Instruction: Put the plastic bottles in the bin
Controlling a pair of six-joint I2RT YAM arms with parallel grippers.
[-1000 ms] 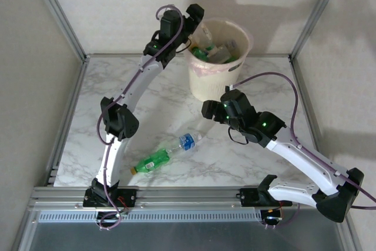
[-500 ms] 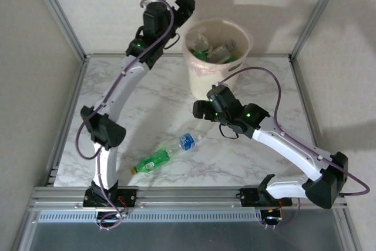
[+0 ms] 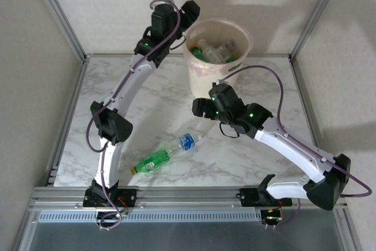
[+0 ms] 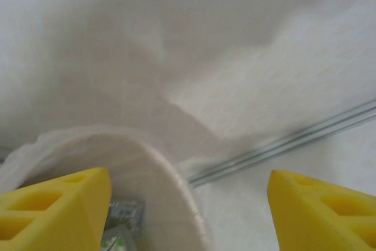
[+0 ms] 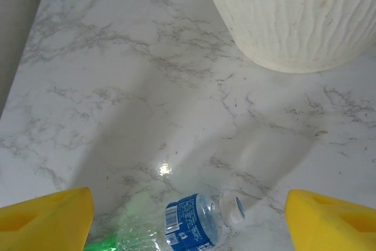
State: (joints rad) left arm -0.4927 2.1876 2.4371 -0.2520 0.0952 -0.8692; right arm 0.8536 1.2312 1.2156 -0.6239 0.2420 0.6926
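bottles to bin: most in, two outstanding

bin [image 3: 210, 85]: cream, lined, at the far middle of the desk [image 3: 141, 98]; a heap of bottles [image 3: 214, 51] is held inside.
clear blue-labelled bottle [image 3: 187, 141] and green bottle [image 3: 153, 160]: laid end to end on the near desk, not yet collected.
left fingers [image 4: 64, 198]: part open, empty, over the bin rim.
right fingers [image 5: 47, 218]: spread wide, empty, above the clear bottle.
surface: white veined marble.
surround: pale walls, aluminium frame posts [image 3: 59, 19].

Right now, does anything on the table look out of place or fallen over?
Yes. Two bottles lie on their sides on the table, outside the bin: a clear blue-labelled bottle and a green bottle, end to end. Nothing looks spilled.
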